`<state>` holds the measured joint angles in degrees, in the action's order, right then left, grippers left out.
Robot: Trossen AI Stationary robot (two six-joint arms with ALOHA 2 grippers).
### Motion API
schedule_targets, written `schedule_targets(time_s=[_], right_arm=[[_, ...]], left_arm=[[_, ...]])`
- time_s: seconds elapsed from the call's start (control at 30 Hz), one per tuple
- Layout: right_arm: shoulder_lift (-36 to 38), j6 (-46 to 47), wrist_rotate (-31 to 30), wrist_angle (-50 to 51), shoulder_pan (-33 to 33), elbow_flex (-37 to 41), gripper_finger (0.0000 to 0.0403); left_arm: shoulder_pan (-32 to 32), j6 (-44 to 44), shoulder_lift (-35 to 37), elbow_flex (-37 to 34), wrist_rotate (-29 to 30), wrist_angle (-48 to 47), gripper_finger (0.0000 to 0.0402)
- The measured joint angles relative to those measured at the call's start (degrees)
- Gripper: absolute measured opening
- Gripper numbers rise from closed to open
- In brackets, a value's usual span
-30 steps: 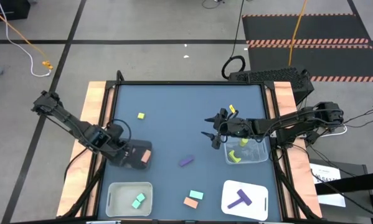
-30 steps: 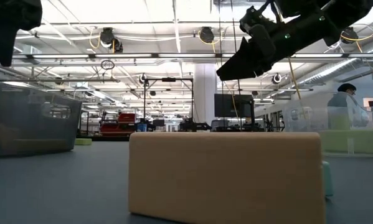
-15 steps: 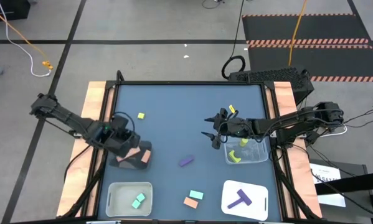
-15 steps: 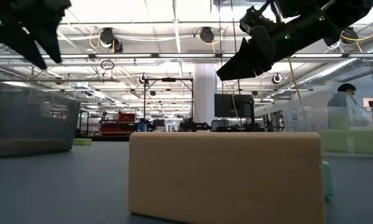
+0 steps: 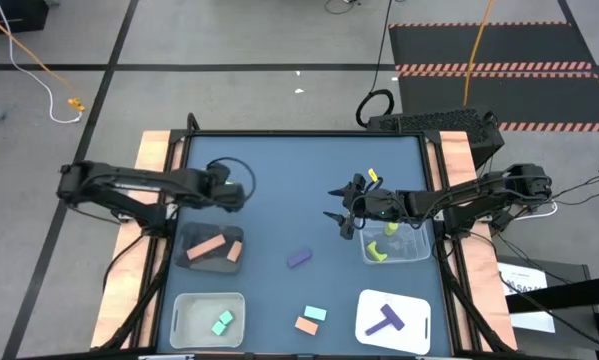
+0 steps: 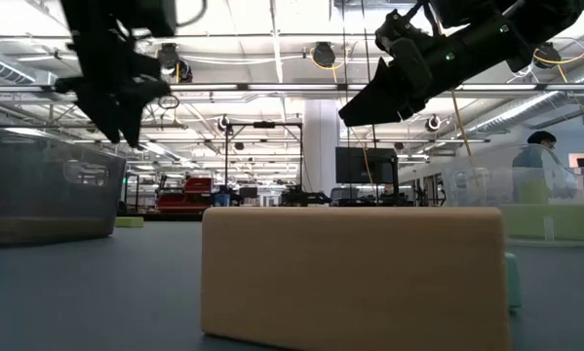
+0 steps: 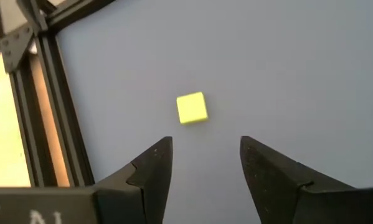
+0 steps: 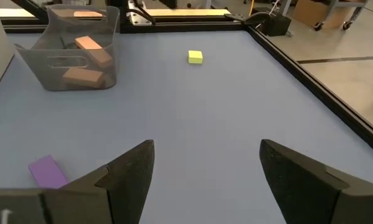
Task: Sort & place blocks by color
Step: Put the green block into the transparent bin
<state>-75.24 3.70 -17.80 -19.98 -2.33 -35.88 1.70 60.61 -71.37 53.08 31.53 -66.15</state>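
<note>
My left gripper [image 7: 205, 142] is open and hangs above the table's left half [image 5: 235, 190], fingers pointing down. A small yellow-green cube [image 7: 192, 107] lies flat on the table just ahead of its fingertips, untouched; in the high view the gripper covers the cube. My right gripper [image 5: 339, 206] is open and hovers right of the table's middle, empty [image 8: 205, 146]. Loose on the table lie a purple block [image 5: 299, 259], a mint block [image 5: 315, 313], a salmon block [image 5: 305, 325] and a small yellow piece [image 5: 372, 176].
A dark tray [image 5: 191, 258] at the left holds two salmon blocks. A light grey bin [image 5: 184, 318] at the near left holds two mint blocks. A white tray [image 5: 369, 322] holds a purple T-piece, and a clear bin [image 5: 414, 250] under the right arm holds yellow-green pieces.
My left gripper has moved from above the dark tray and swung toward the far edge and a little right, ending above the yellow-green cube. A salmon bar that it covered now shows lying in the dark tray.
</note>
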Motion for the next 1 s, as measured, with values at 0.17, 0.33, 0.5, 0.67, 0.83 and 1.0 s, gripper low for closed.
schedule_targets(time_s=[0.17, 0.33, 0.5, 0.67, 0.83, 1.0], right_arm=[[0.00, 0.12, 0.00, 0.01, 0.00, 0.00, 0.0281], [0.00, 0.06, 0.00, 0.03, 0.00, 0.00, 0.0281], [0.00, -0.02, 0.00, 0.08, 0.00, 0.00, 0.0281], [0.00, -0.04, 0.02, 0.09, 0.00, 0.00, 0.0281], [0.00, -0.04, 0.09, 0.12, 0.00, 0.00, 0.0281], [0.00, -0.06, 0.11, 0.24, 0.00, 0.02, 0.0281]], left_arm=[[6.75, -7.35, -6.47, 0.00, -1.84, 3.49, 0.0216], [12.77, -8.55, -12.14, 0.00, -3.90, 3.59, 0.0241], [17.57, -13.14, -16.62, -0.02, -8.45, 4.67, 0.0249], [21.11, -20.21, -19.65, -0.02, -12.76, 11.54, 0.0241], [24.33, -23.42, -22.00, -0.02, -15.03, 14.11, 0.0231], [26.25, -23.02, -22.93, -0.37, -15.07, 13.86, 0.0223]])
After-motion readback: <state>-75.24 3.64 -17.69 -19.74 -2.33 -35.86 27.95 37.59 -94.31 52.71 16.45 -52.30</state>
